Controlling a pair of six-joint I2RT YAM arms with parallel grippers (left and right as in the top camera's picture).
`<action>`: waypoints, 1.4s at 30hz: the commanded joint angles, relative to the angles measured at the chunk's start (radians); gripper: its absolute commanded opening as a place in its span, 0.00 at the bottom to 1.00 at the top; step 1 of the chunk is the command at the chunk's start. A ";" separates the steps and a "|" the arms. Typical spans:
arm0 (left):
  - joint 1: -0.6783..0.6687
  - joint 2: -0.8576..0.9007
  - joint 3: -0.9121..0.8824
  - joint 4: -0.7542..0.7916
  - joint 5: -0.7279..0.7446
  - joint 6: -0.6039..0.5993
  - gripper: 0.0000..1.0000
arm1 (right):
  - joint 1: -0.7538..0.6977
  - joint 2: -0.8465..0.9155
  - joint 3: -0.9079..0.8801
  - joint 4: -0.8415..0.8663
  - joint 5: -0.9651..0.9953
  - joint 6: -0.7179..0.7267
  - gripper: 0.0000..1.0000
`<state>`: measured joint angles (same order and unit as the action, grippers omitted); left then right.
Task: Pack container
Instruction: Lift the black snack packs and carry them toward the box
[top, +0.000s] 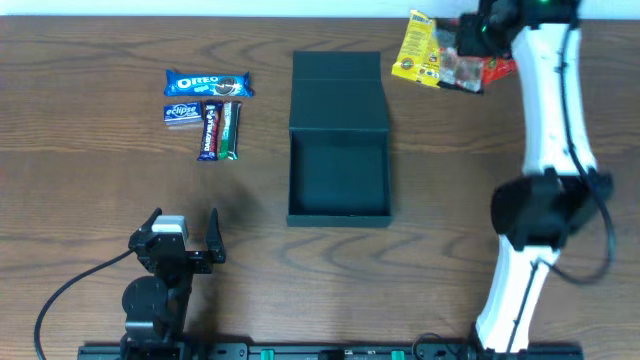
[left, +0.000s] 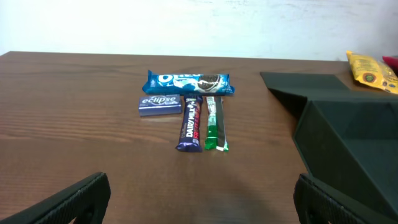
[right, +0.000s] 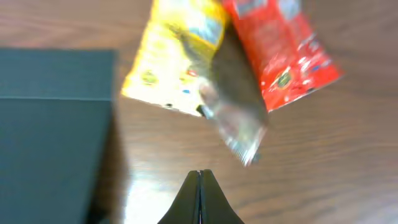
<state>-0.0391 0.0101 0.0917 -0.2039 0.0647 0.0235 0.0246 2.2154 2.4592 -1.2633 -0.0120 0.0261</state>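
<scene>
Step in hand, likely: picking from the far-right pile. Open right gripper (right: 200, 183) first: pinched fully shut just short of clear packet (right: 235, 124), nothing visible between the tips. Take one packet only. Mind the overlap with yellow packet (top: 414, 47) and red packet (top: 498, 69); pinch a free edge, lift straight. Drop into container (top: 338, 180), mid-table, lid folded back flat, nothing inside yet. Stretched far across with right arm, wrist tipped down over the pile. Parked near-left with left gripper (top: 185, 222), spread wide, holding nothing.
</scene>
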 joint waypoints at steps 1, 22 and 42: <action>0.006 -0.006 -0.028 -0.008 0.003 0.006 0.95 | 0.053 -0.097 0.019 -0.036 -0.012 0.051 0.02; 0.006 -0.006 -0.028 -0.008 0.003 0.006 0.95 | -0.024 0.196 -0.082 0.246 0.097 0.024 0.99; 0.006 -0.006 -0.028 -0.008 0.003 0.006 0.95 | -0.106 0.459 -0.082 0.369 0.029 0.043 0.99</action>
<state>-0.0391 0.0101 0.0917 -0.2039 0.0647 0.0238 -0.0834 2.6274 2.3718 -0.8902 0.0368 0.0643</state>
